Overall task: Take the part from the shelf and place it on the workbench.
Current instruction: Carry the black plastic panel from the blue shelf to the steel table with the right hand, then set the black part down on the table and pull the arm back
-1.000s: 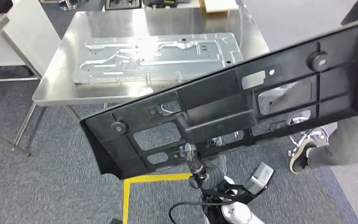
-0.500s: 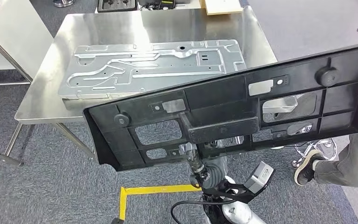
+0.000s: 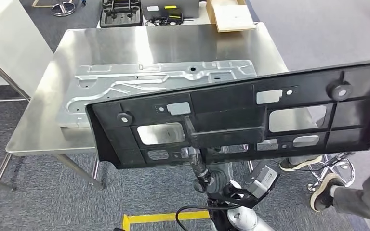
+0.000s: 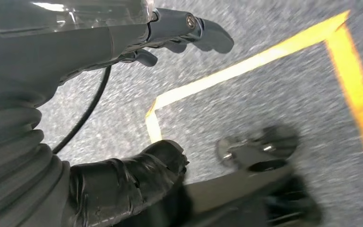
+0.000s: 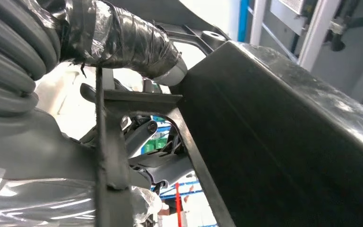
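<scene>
I carry a long black plastic panel (image 3: pixel 231 115), ribbed and full of cut-outs, nearly level in front of me over the near edge of the steel workbench (image 3: pixel 173 43). My right arm (image 3: pixel 217 180) rises to the panel's lower middle. In the right wrist view my right hand (image 5: pixel 52 132) grips a thin rib of the panel (image 5: pixel 288 142), with its taped thumb (image 5: pixel 132 42) over the top. My left hand (image 4: pixel 99 56) hangs over the grey carpet, thumb and fingers apart, holding nothing.
A stamped silver metal sheet (image 3: pixel 139 82) lies across the workbench's middle. A cardboard box (image 3: pixel 232 13) and a black tray (image 3: pixel 119 12) sit beyond its far edge. A person's shoe (image 3: pixel 323 190) and a stool base (image 3: pixel 339 166) are at the right. Yellow floor tape (image 3: pixel 164 217) runs below.
The camera has moved nearer the workbench, which now sits lower and larger in the picture. The panel has levelled from a steep tilt. The person's leg is further right.
</scene>
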Available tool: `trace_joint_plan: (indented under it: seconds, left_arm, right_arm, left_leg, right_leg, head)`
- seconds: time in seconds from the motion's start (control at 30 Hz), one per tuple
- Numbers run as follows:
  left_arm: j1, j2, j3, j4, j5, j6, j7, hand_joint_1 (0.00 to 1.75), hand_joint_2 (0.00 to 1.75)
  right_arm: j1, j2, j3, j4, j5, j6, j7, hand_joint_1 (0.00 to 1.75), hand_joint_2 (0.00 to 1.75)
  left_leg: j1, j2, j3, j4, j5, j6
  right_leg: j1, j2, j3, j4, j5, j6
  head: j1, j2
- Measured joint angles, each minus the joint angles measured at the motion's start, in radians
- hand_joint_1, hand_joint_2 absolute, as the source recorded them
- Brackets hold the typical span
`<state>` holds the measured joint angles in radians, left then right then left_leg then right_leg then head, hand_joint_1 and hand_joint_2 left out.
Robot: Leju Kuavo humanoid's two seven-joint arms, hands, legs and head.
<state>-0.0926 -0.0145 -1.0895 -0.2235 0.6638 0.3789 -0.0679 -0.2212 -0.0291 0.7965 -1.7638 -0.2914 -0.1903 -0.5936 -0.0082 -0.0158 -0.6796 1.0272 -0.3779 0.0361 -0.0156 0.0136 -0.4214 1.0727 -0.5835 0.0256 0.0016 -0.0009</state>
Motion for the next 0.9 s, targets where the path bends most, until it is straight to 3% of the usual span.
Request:
trace_joint_plan:
  seconds: [0.07, 0.13, 0.17, 0.2, 0.23, 0.27, 0.3, 0.37, 0.47, 0.53, 0.63, 0.67, 0.7, 0.73, 0.8, 0.83, 0.9]
  left_arm:
    - [-0.007, -0.001, 0.0, 0.0, -0.002, 0.003, -0.004, 0.0, 1.75]
    - [-0.008, 0.0, 0.0, 0.0, -0.002, 0.004, -0.006, 0.0, 1.75]
    - [-0.007, 0.0, 0.0, 0.0, -0.001, 0.004, -0.007, 0.0, 1.75]
    - [-0.005, 0.0, 0.0, 0.0, -0.001, 0.004, -0.007, 0.0, 1.75]
    - [-0.004, 0.0, 0.0, 0.0, 0.001, 0.004, -0.007, 0.0, 1.75]
    - [-0.003, 0.0, 0.0, 0.0, 0.002, 0.004, -0.007, 0.0, 1.75]
    - [-0.002, 0.0, 0.0, 0.0, 0.003, 0.004, -0.007, 0.0, 1.75]
    - [-0.002, 0.0, 0.0, 0.0, 0.006, 0.005, -0.008, 0.0, 1.75]
    - [-0.001, 0.001, 0.0, 0.0, 0.011, 0.009, -0.007, 0.0, 1.75]
    - [-0.003, 0.003, 0.0, 0.0, 0.019, 0.011, -0.008, 0.0, 1.75]
    - [-0.007, 0.004, 0.0, 0.0, 0.031, 0.012, -0.008, 0.0, 1.75]
    - [-0.007, 0.004, 0.0, 0.0, 0.034, 0.011, -0.008, 0.0, 1.75]
    - [-0.006, 0.006, 0.0, 0.0, 0.038, 0.011, -0.008, 0.0, 1.75]
    - [-0.005, 0.008, 0.0, 0.0, 0.043, 0.011, -0.008, 0.0, 1.75]
    - [-0.005, 0.013, 0.0, 0.0, 0.049, 0.008, -0.008, 0.0, 1.75]
    - [-0.007, 0.016, 0.0, 0.0, 0.052, 0.006, -0.008, 0.0, 1.75]
    - [-0.008, 0.021, 0.0, 0.0, 0.056, 0.001, -0.006, 0.0, 1.75]
  right_arm:
    - [-0.007, -0.001, 0.0, 0.0, 0.018, -0.02, 0.015, 1.75, 1.75]
    - [-0.01, -0.004, 0.0, 0.0, 0.033, -0.033, 0.03, 1.75, 1.75]
    - [-0.011, -0.005, 0.0, 0.0, 0.043, -0.041, 0.04, 1.75, 1.75]
    - [-0.013, -0.007, 0.0, 0.0, 0.062, -0.054, 0.057, 1.75, 1.75]
    - [-0.017, -0.011, 0.0, 0.0, 0.091, -0.074, 0.083, 1.75, 1.75]
    - [-0.025, -0.017, 0.0, 0.001, 0.127, -0.098, 0.116, 1.75, 1.75]
    - [-0.033, -0.024, 0.0, 0.002, 0.163, -0.12, 0.15, 1.75, 1.75]
    - [-0.051, -0.041, 0.0, 0.006, 0.225, -0.153, 0.208, 1.75, 1.75]
    - [-0.074, -0.057, 0.0, 0.009, 0.33, -0.195, 0.307, 1.75, 1.75]
    - [-0.101, -0.065, 0.0, 0.013, 0.444, -0.222, 0.407, 1.75, 1.75]
    - [-0.134, -0.086, 0.0, 0.026, 0.578, -0.234, 0.541, 1.75, 1.75]
    - [-0.14, -0.095, 0.0, 0.031, 0.609, -0.23, 0.579, 1.75, 1.75]
    - [-0.148, -0.105, 0.0, 0.036, 0.637, -0.224, 0.618, 1.75, 1.75]
    - [-0.159, -0.117, 0.0, 0.04, 0.664, -0.213, 0.658, 1.75, 1.75]
    - [-0.187, -0.145, 0.0, 0.049, 0.735, -0.177, 0.753, 1.75, 1.75]
    - [-0.203, -0.161, 0.0, 0.052, 0.773, -0.155, 0.799, 1.75, 1.75]
    - [-0.234, -0.194, 0.0, 0.058, 0.844, -0.101, 0.884, 1.75, 1.75]
  left_leg:
    - [0.001, -0.001, 0.018, -0.008, -0.011, 0.01]
    - [0.001, -0.002, 0.033, -0.009, -0.028, 0.016]
    - [0.0, -0.003, 0.042, -0.008, -0.038, 0.015]
    - [0.0, -0.004, 0.053, -0.007, -0.048, 0.015]
    - [0.0, -0.006, 0.066, -0.006, -0.058, 0.014]
    - [0.0, -0.007, 0.076, -0.005, -0.068, 0.012]
    - [0.0, -0.008, 0.085, -0.001, -0.077, 0.009]
    - [-0.002, -0.011, 0.088, 0.004, -0.088, 0.002]
    - [-0.003, -0.012, 0.086, 0.01, -0.097, -0.011]
    - [-0.001, -0.006, 0.069, 0.049, -0.118, -0.022]
    - [0.013, 0.003, -0.023, 0.21, -0.18, -0.042]
    - [0.017, 0.005, -0.048, 0.245, -0.186, -0.046]
    - [0.019, 0.006, -0.058, 0.247, -0.173, -0.048]
    - [0.021, 0.008, -0.05, 0.214, -0.143, -0.048]
    - [0.021, 0.01, -0.001, 0.09, -0.068, -0.046]
    - [0.018, 0.01, 0.019, 0.036, -0.052, -0.043]
    - [0.011, 0.009, 0.034, -0.001, -0.049, -0.034]
  right_leg:
    - [-0.003, -0.004, -0.066, 0.099, -0.023, 0.006]
    - [-0.003, -0.004, -0.144, 0.183, -0.084, 0.011]
    - [-0.003, -0.004, -0.173, 0.196, -0.106, 0.013]
    - [-0.003, -0.004, -0.19, 0.183, -0.106, 0.015]
    - [-0.003, -0.004, -0.198, 0.148, -0.078, 0.015]
    - [-0.003, -0.004, -0.2, 0.096, -0.022, 0.014]
    - [-0.002, -0.004, -0.202, 0.045, 0.039, 0.01]
    - [0.003, -0.004, -0.205, -0.014, 0.117, -0.005]
    - [0.003, -0.003, -0.198, -0.028, 0.132, -0.028]
    - [-0.003, -0.003, -0.186, -0.038, 0.133, -0.035]
    - [-0.006, -0.008, -0.175, -0.041, 0.127, -0.042]
    - [-0.006, -0.009, -0.172, -0.041, 0.124, -0.043]
    - [-0.006, -0.009, -0.169, -0.04, 0.121, -0.042]
    - [-0.007, -0.009, -0.165, -0.04, 0.117, -0.041]
    - [-0.009, -0.008, -0.155, -0.039, 0.11, -0.034]
    - [-0.01, -0.008, -0.153, -0.039, 0.107, -0.029]
    - [-0.01, -0.009, -0.153, -0.039, 0.104, -0.017]
  head:
    - [0.003, 0.0]
    - [0.004, 0.0]
    - [0.005, 0.0]
    - [0.005, 0.0]
    - [0.005, 0.0]
    - [0.005, 0.0]
    - [0.005, 0.0]
    - [0.004, 0.0]
    - [0.005, 0.0]
    - [0.001, 0.0]
    - [-0.006, 0.0]
    - [-0.006, 0.0]
    - [-0.006, 0.0]
    - [-0.006, 0.0]
    - [-0.006, 0.0]
    - [-0.006, 0.0]
    - [-0.006, 0.0]
